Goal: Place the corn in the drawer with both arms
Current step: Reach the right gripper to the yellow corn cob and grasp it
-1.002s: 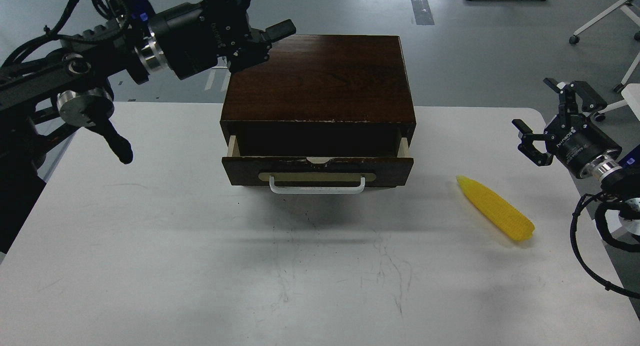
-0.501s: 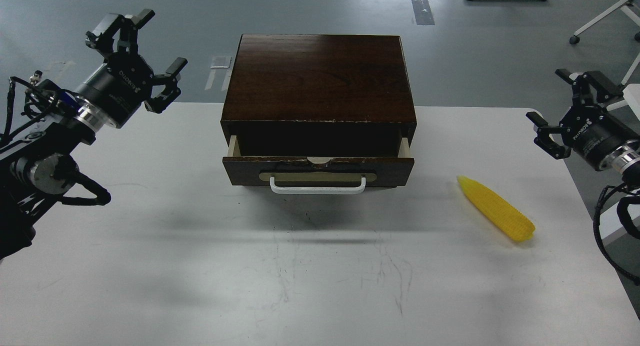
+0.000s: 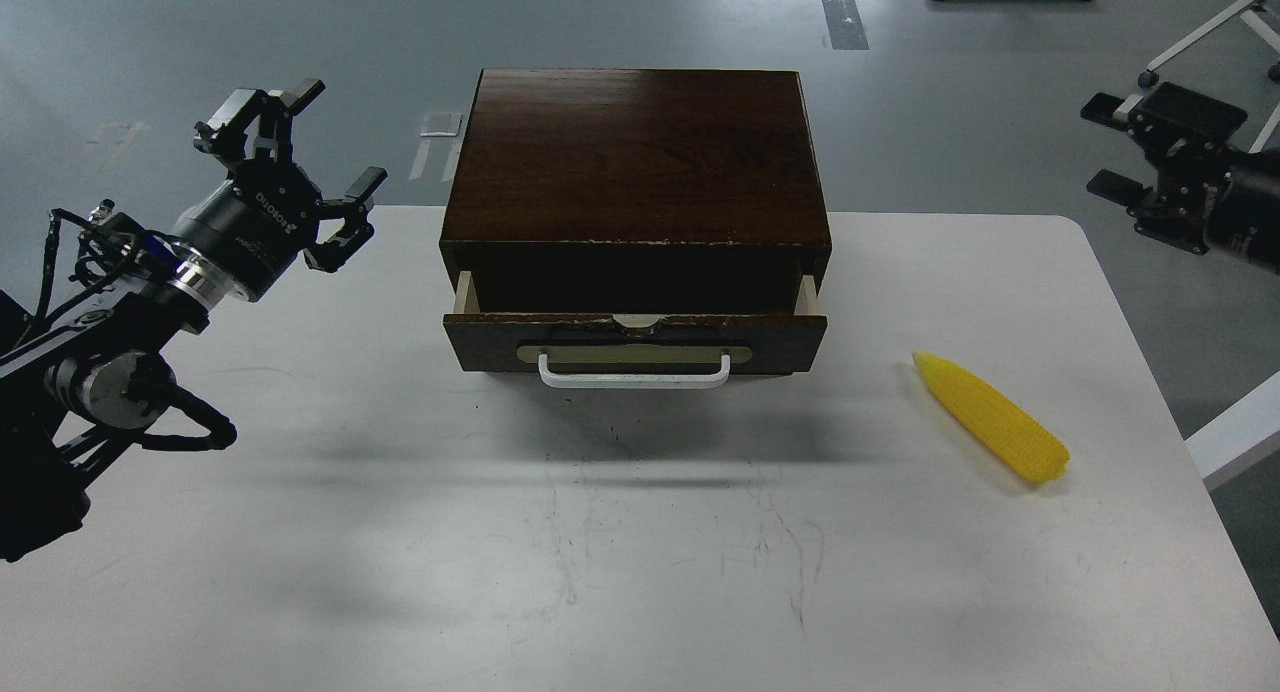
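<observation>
The yellow corn lies on the white table at the right, pointed end toward the box. The dark brown drawer with its white bar handle stands pulled out a little from the wooden box at the table's back middle. My left gripper is open and empty, above the table left of the box. My right gripper is open and empty, high at the far right, beyond the table's edge and well away from the corn.
Grey floor lies behind the table. White chair legs with castors stand at the back right. A white edge shows past the table's right side.
My left arm swung from over the box's back left corner down to the left of the box. My right gripper rose and drew back to the right, away from the corn.
</observation>
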`<action>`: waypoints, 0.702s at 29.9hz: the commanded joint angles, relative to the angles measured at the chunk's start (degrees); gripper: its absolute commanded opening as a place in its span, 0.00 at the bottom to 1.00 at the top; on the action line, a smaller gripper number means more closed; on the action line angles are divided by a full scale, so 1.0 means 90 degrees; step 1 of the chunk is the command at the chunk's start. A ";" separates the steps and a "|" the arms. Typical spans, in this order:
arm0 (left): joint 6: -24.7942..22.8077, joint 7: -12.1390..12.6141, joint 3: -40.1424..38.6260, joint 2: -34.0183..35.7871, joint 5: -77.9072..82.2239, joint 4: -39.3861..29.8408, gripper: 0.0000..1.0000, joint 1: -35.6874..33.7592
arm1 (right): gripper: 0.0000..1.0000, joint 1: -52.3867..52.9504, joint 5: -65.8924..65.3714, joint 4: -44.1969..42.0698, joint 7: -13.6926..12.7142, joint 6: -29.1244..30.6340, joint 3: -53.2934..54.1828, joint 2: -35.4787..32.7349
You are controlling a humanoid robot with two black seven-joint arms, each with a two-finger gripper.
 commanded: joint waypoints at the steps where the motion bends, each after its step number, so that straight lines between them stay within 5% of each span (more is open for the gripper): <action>1: -0.0008 0.0000 -0.0003 -0.0008 0.0009 -0.0047 0.98 0.0001 | 1.00 -0.0092 -0.1925 0.1073 0.0000 -0.0261 -0.0171 -0.0321; 9: -0.0018 0.0000 -0.0003 -0.0008 0.0068 -0.0213 0.98 0.0001 | 1.00 -0.0131 -0.4240 0.1211 0.0000 -0.0525 -0.0679 -0.0449; 21: -0.0008 0.0000 -0.0013 -0.0037 0.0097 -0.0252 0.98 0.0001 | 0.99 -0.0112 -0.4926 0.0625 0.0000 -0.0633 -0.1060 0.0020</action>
